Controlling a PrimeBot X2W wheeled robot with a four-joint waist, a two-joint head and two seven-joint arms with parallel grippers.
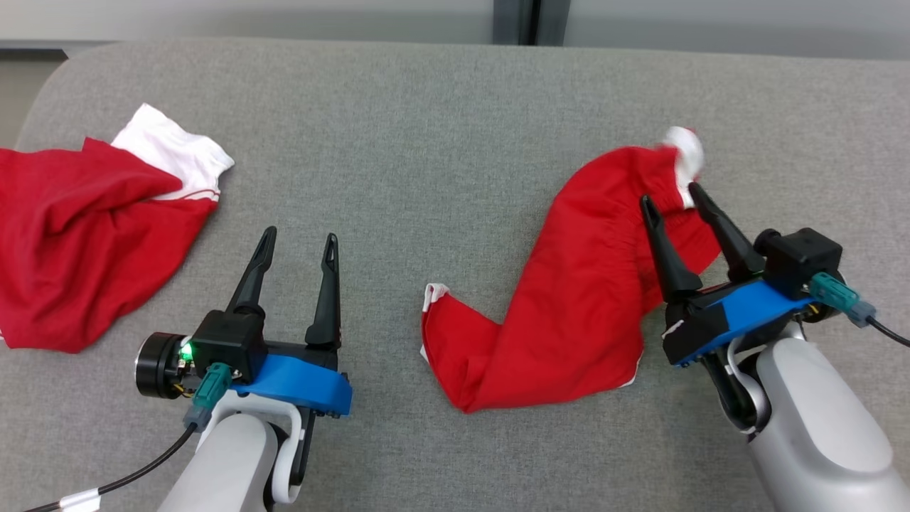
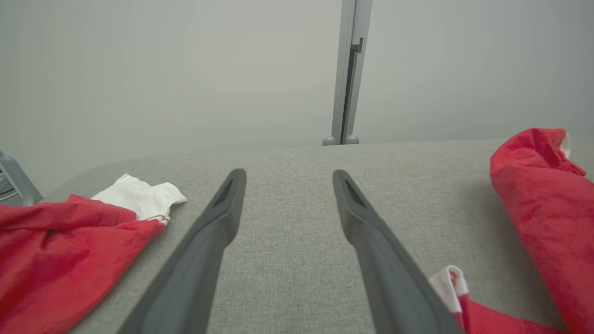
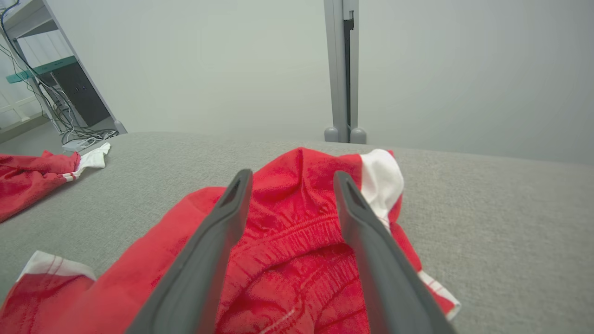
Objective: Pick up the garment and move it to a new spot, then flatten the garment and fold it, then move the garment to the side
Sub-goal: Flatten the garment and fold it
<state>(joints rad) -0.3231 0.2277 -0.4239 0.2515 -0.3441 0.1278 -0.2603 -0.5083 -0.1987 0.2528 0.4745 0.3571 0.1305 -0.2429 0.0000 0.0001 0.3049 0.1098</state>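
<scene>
A red garment (image 1: 569,299) with white trim and an elastic waistband lies crumpled on the grey cloth-covered table (image 1: 426,128), right of centre. My right gripper (image 1: 670,194) stands open over its bunched upper end, the fingers straddling the waistband (image 3: 297,232) with nothing clamped between them. A white patch (image 3: 383,178) of the garment sits just past the right finger. My left gripper (image 1: 301,235) is open above bare table to the garment's left. In the left wrist view the left gripper (image 2: 287,175) is empty, and the garment (image 2: 543,208) lies off to its right.
A second red and white garment (image 1: 85,242) lies heaped at the table's left edge, also seen as a red heap (image 2: 55,250) in the left wrist view. A grey post (image 3: 342,69) stands behind the table. Shelving with cables (image 3: 55,88) is at the far left.
</scene>
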